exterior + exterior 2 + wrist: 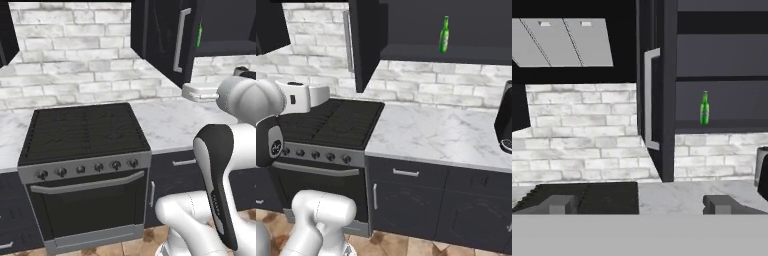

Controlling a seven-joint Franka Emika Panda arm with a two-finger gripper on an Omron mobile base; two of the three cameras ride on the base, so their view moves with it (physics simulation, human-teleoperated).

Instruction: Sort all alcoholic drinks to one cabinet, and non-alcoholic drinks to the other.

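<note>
Standing wide apart and holding nothing, the end effector (640,202) has its two fingertips (558,204) raised over the stove (336,122) and the marble table (441,132). Ahead of it and up to its right, the green beer bottle (704,108) stands upright on the lower shelf of the open dark cabinet (722,60), whose door (654,90) swings out just left of the bottle.
</note>
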